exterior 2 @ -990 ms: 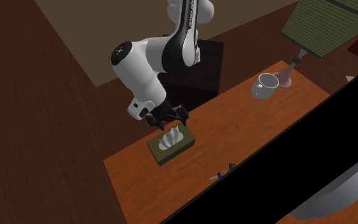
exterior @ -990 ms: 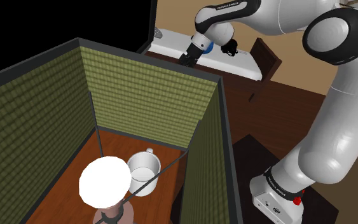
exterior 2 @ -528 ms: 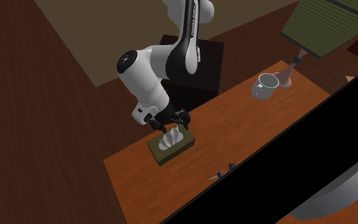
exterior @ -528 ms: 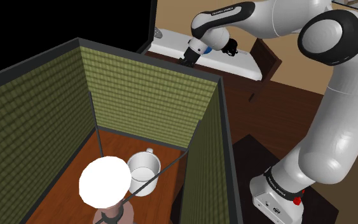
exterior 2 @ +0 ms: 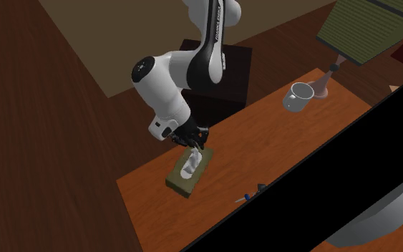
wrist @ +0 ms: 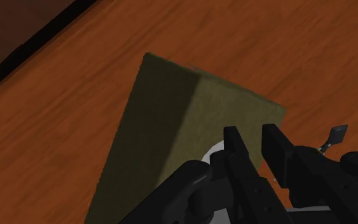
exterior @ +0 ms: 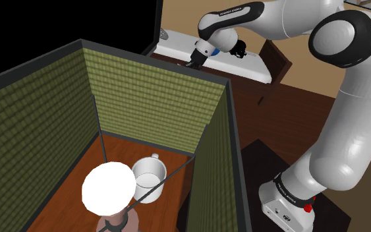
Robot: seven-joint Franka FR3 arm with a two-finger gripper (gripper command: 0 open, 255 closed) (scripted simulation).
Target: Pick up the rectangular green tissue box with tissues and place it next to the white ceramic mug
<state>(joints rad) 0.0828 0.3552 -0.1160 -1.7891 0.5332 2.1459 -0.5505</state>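
Jaws nearly together, apparently clamped on the tilted tissue box (wrist: 171, 114), barely off the table (exterior 2: 285, 150); carry to mug (exterior 2: 300, 95), well apart from the jaws, not yet done.

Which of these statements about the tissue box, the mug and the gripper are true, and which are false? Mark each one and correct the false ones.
1. The tissue box is olive green, with white tissues sticking out of its top. True.
2. The mug stands right beside the tissue box. False: they are well apart, each towards its own end of the wooden table.
3. The gripper is down at the tissue box. True.
4. The mug is red. False: it is white.
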